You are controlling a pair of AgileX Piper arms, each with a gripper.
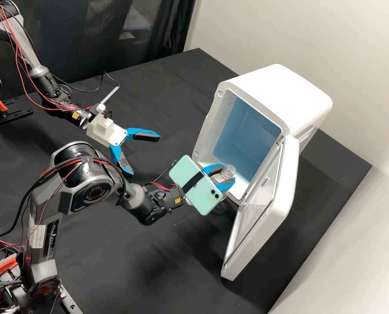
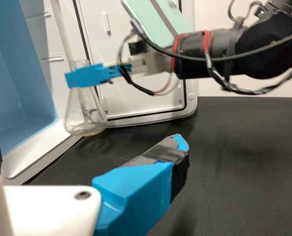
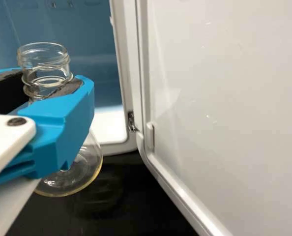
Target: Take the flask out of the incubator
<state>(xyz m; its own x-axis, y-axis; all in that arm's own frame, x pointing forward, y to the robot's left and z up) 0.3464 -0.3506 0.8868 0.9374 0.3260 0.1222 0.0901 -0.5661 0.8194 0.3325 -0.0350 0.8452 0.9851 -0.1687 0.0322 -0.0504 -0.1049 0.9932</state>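
Right gripper (image 1: 218, 176) is pinching the flask (image 1: 227, 171) by the neck, just below the threaded lip. The neck is the sensible place to hold it: it's the narrow part, the cone below can't slip up through the fingers, and the flask hangs upright. The flask sits at the incubator (image 1: 290, 100) mouth, at the lower front edge, between the body and the swung-out door (image 1: 273, 196). The door hangs wide, so the arm has a straight path out.

Left gripper (image 1: 142, 153) is spread, holds nothing and is parked well back from the incubator. My read: it's kept out of the withdrawal path.

What each view adds:
- The high view gives the layout, but the phone (image 1: 198, 183) strapped on the right wrist covers most of the grip.
- The right wrist view shows the clamp itself, both fingers (image 3: 62, 113) tight on the neck. It also shows the flask base over black bench (image 3: 111, 216) in front of the sill, not over the blue floor inside.
- The left wrist view gives the side profile: flask vertical and empty-looking, base low near the bench. I can't tell whether it's touching.

Judgement: extraction is nearly done; what's left is to pull clear and set it down.
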